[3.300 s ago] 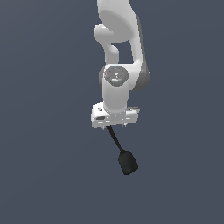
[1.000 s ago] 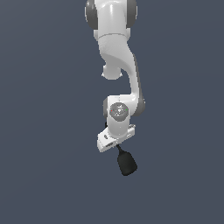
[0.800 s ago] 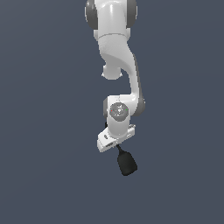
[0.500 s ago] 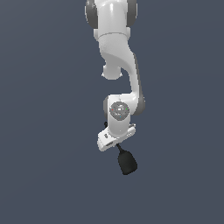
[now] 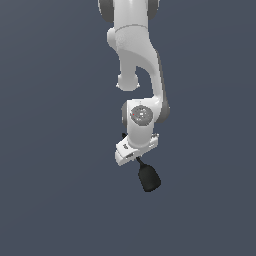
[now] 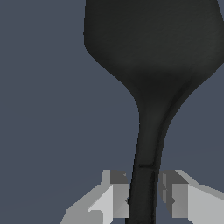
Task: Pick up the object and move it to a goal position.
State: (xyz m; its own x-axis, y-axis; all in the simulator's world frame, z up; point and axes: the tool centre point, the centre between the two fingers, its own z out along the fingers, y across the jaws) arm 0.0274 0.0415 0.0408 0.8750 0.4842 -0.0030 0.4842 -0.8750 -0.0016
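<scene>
The black spatula (image 5: 148, 177) hangs below my gripper (image 5: 137, 158) in the exterior view, blade down, handle running up into the white hand. In the wrist view the spatula (image 6: 151, 65) fills the frame: its thin handle passes between my two fingers (image 6: 116, 197), which close on it from both sides, and its wide rounded blade spreads beyond. The gripper (image 6: 143, 197) is shut on the handle. The fingertips themselves are hidden behind the hand in the exterior view.
The white arm (image 5: 135, 60) comes down from the top of the exterior view. Only a plain dark grey-blue surface shows around it.
The hand with the spatula has shifted very slightly. Since 3.3 s ago the arm has moved down the picture and the spatula handle shows shorter.
</scene>
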